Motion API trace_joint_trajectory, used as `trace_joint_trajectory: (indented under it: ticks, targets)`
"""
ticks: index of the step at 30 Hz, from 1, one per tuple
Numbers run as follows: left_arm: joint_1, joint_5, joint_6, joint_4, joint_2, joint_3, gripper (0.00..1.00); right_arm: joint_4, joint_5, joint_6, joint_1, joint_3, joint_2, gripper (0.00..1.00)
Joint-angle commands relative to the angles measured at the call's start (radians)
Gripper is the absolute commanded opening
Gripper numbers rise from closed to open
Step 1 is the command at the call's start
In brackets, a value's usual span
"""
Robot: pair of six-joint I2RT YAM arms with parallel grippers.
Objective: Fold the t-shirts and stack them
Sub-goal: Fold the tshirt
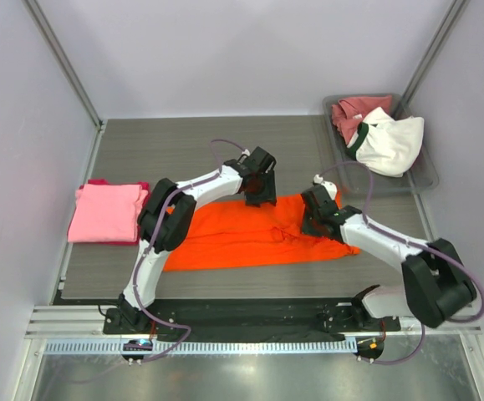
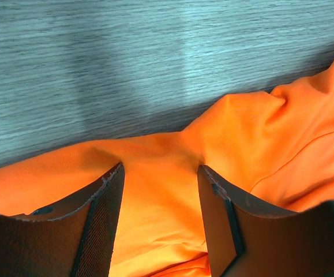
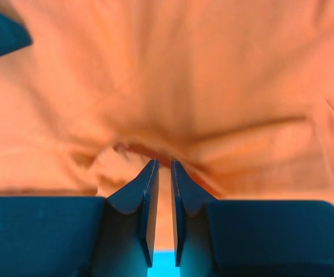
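Firstly, the right gripper (image 1: 315,219) moves just above the right-hand part of the orange t-shirt (image 1: 242,234), which lies spread on the table (image 1: 175,142). The overhead view hides its state. The right wrist view shows the fingers (image 3: 138,196) drawn almost together, with puckered orange cloth loose beneath their tips. The left gripper (image 1: 261,194) stands at the shirt's far edge. Only the left wrist view shows its fingers (image 2: 97,219) set wide apart, straddling a raised fold and gripping nothing. Left of the orange shirt, a folded pink t-shirt (image 1: 106,213) lies on a magenta t-shirt (image 1: 97,181). Beyond its right end, a grey bin (image 1: 332,142) holds a rose-red t-shirt (image 1: 354,113) and a white t-shirt (image 1: 392,142).
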Motion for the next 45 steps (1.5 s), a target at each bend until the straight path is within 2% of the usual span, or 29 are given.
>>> trace_joint_trajectory:
  ticks: [1, 4, 6, 9, 14, 20, 26, 28, 33, 36, 39, 45]
  targets:
    - [-0.002, -0.035, 0.031, -0.055, 0.054, 0.003, 0.56, -0.049, -0.022, 0.068, -0.003, -0.040, -0.130, 0.21]
    - [-0.001, -0.062, 0.033, -0.058, 0.053, 0.004, 0.56, -0.055, -0.031, 0.079, -0.003, -0.050, -0.188, 0.24]
    - [-0.001, -0.059, 0.033, -0.058, 0.050, 0.004, 0.56, -0.055, 0.019, 0.074, -0.005, -0.019, -0.190, 0.27]
    - [-0.003, -0.050, 0.030, -0.058, 0.044, 0.003, 0.56, -0.055, 0.066, 0.036, -0.003, 0.071, -0.124, 0.30]
    - [-0.001, -0.050, 0.031, -0.059, 0.033, 0.001, 0.56, -0.038, 0.116, -0.009, -0.005, 0.206, 0.104, 0.28]
    - [-0.001, -0.047, 0.034, -0.059, 0.045, 0.006, 0.56, 0.036, -0.004, -0.003, -0.002, 0.220, 0.200, 0.24]
    - [0.004, -0.047, 0.038, -0.064, 0.070, 0.020, 0.56, 0.066, -0.118, 0.072, 0.067, 0.067, 0.084, 0.23]
    - [0.007, -0.047, 0.039, -0.066, 0.076, 0.026, 0.56, 0.043, -0.131, 0.112, 0.113, 0.019, -0.005, 0.23]
    - [0.008, -0.047, 0.042, -0.066, 0.077, 0.036, 0.56, -0.043, -0.129, 0.154, 0.135, -0.036, -0.168, 0.23]
    - [0.007, -0.049, 0.050, -0.070, 0.077, 0.047, 0.57, -0.107, -0.030, 0.140, 0.135, -0.005, -0.231, 0.26]
    - [0.007, -0.047, 0.057, -0.072, 0.059, 0.050, 0.57, -0.139, 0.066, 0.097, 0.116, 0.059, -0.208, 0.29]
    - [0.008, -0.058, 0.076, -0.075, 0.004, 0.027, 0.60, -0.135, 0.237, 0.051, 0.077, 0.162, -0.018, 0.29]
